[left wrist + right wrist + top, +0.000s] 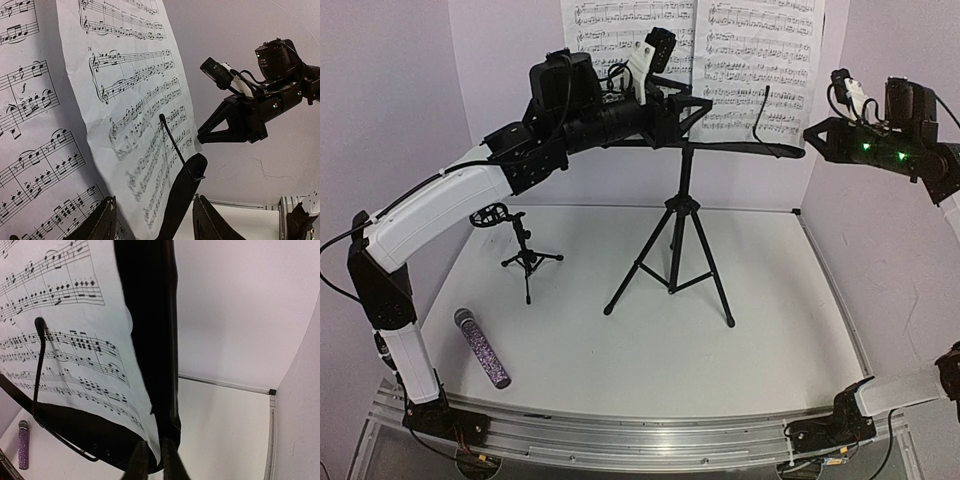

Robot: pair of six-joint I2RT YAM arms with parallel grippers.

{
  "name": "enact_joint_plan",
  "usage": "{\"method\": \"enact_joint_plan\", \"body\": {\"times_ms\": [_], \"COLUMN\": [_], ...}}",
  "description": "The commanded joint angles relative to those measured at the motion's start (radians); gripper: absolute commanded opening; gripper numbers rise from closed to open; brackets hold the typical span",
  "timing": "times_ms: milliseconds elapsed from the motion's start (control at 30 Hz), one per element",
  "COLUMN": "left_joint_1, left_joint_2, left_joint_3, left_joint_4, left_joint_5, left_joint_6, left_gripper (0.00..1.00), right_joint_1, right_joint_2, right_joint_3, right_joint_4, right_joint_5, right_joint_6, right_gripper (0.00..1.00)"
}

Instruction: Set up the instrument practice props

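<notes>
Half-open left claw [155, 210] sits in front of the sheet music, above the music stand [682, 190] tray lip, gripping nothing; right claw [152, 459] is nearly shut at the tray's right end. Two pages [755, 60] on the tray; one microphone [482, 348], one mic stand [526, 255] on tabletop [770, 300].

The music stand [677, 235] stands centrally toward the tabletop's [720, 340] rear edge, with the sheet-music pages [750, 60] propped on its tray. The mic stand [527, 255] stands to its left. The microphone [482, 348] lies near the front-left corner.
</notes>
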Motion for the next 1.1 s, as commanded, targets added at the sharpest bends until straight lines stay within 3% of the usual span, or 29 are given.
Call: {"method": "enact_joint_plan", "body": {"times_ms": [0,167,367,667,800,933,1067], "left_joint_1": [0.006,0.005,0.005,0.006,0.005,0.001,-0.001], "left_joint_2": [-0.068,-0.113,-0.177,-0.246,-0.407,-0.645,-0.78], "left_joint_3": [0.002,-0.024,-0.091,-0.076,-0.24,-0.577,-0.756], "left_joint_4": [0.012,-0.008,-0.015,-0.122,-0.195,-0.187,-0.292], "left_joint_5": [0.018,0.025,0.02,0.024,0.124,0.271,0.236], "left_joint_6": [0.013,0.036,0.066,0.097,0.208,0.366,0.401], "left_gripper": [0.52,0.52,0.55,0.55,0.55,0.58,0.6], "right_joint_1": [-0.006,-0.006,-0.006,-0.006,-0.005,-0.005,-0.006], "right_joint_2": [-0.028,-0.069,-0.1,-0.149,-0.243,-0.328,-0.369], "right_joint_3": [-0.002,-0.01,-0.016,-0.027,-0.123,-0.28,-0.423], "right_joint_4": [0.021,0.02,0.012,-0.022,-0.051,-0.065,-0.074], "right_joint_5": [0.017,0.061,0.072,0.039,-0.027,-0.097,-0.183], "right_joint_6": [0.005,0.006,0.011,0.036,0.083,0.16,0.23], "right_gripper": [0.24,0.39,0.44,0.6,0.66,0.7,0.74]}}
